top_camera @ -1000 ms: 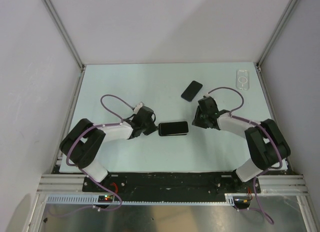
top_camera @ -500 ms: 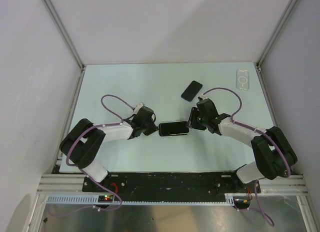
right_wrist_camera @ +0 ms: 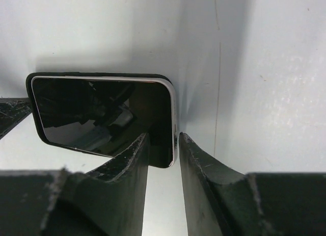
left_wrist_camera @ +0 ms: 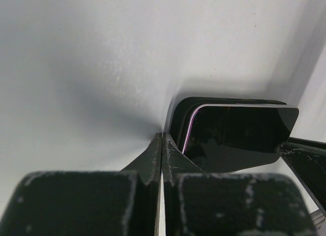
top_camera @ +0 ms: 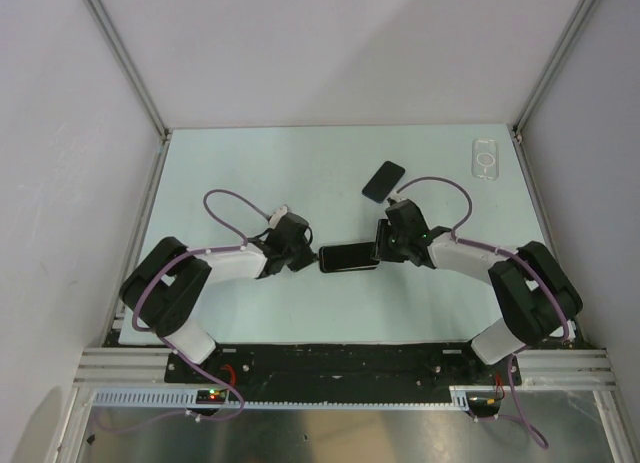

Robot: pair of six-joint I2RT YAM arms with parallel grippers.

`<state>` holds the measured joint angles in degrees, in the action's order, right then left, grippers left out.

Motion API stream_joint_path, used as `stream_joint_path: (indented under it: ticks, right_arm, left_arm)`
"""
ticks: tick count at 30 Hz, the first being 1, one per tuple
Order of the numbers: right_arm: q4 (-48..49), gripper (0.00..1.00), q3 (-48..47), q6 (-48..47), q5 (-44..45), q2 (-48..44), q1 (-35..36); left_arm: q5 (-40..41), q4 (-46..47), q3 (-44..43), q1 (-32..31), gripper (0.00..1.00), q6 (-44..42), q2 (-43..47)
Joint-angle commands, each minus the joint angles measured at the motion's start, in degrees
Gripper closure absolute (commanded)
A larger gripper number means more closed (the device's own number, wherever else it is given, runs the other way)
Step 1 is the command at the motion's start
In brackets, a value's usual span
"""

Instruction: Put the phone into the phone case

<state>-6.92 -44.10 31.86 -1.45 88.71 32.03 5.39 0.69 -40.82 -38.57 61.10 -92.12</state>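
Note:
A black phone (top_camera: 349,256) lies flat, screen up, between my two grippers. My left gripper (top_camera: 311,257) is shut, and its tips (left_wrist_camera: 162,136) press against the phone's (left_wrist_camera: 239,134) left end. My right gripper (top_camera: 384,245) is open a little at the other end. In the right wrist view its jaws (right_wrist_camera: 163,136) straddle the end of the phone (right_wrist_camera: 91,113): one finger over the screen, the other against the end edge. The clear phone case (top_camera: 486,159) lies far off at the back right corner.
A second black phone (top_camera: 383,181) lies at an angle just behind the right gripper. White walls and metal posts close the table on three sides. The arm bases stand at the near edge.
My right arm has moved slightly left to the right end of the near phone, its jaws now astride that end. The left arm has stayed put.

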Motion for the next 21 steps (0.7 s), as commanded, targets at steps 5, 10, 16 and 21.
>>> stream_joint_path:
  ticks: [5,10,16,21]
  right_arm:
    - [-3.97,0.68,-5.19,-1.64,7.33,2.6,4.0]
    - [-6.81,0.69,-7.17,-1.51,9.75,3.93,6.09]
    - [-7.63,0.69,-8.56,-0.6,9.57,6.07,7.7]
    - [-8.35,0.69,-10.52,-0.55,9.3,7.45,9.09]
  left_arm:
    - [-1.91,-2.03,-0.21,-1.94,0.99,1.07,-0.9]
    - [-2.07,-1.92,-1.08,-2.9,1.0,1.4,-2.01]
    - [-2.35,-1.56,-1.73,-3.75,1.0,1.79,-3.07]
    - [-2.48,-1.23,-2.21,-4.58,1.0,2.11,-3.71]
